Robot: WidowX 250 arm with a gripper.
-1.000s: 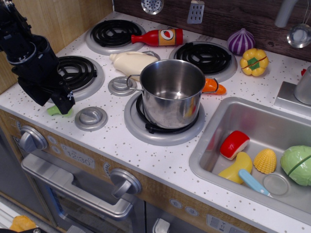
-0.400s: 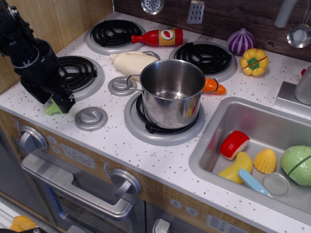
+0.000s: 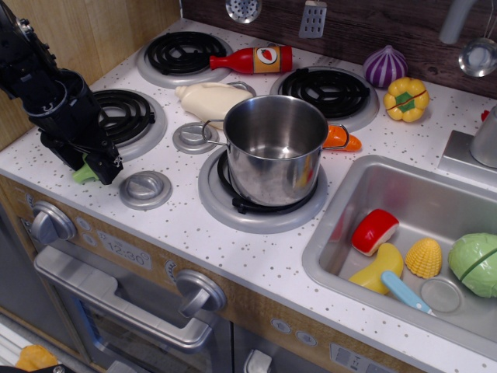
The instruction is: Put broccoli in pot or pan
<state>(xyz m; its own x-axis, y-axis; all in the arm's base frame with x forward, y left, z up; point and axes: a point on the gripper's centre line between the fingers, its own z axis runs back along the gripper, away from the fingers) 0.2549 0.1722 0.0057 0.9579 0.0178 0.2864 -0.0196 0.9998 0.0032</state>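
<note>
The broccoli (image 3: pixel 82 174) shows only as a small light-green bit at the front left of the counter, mostly hidden by my black gripper (image 3: pixel 99 166). The gripper's fingers are closed around it, just above the counter beside the front left burner (image 3: pixel 124 116). The shiny steel pot (image 3: pixel 273 175) stands empty on the front middle burner, well to the right of the gripper.
A round grey knob (image 3: pixel 145 189) sits just right of the gripper and another (image 3: pixel 194 137) beside the pot. A cream toy (image 3: pixel 210 99), a ketchup bottle (image 3: pixel 252 59) and a carrot (image 3: pixel 343 139) lie behind the pot. The sink (image 3: pixel 349 210) at the right holds a green cabbage (image 3: pixel 474 264) and other toys.
The gripper has closed on the broccoli and stayed roughly where it was; the green piece stayed at its fingertips.
</note>
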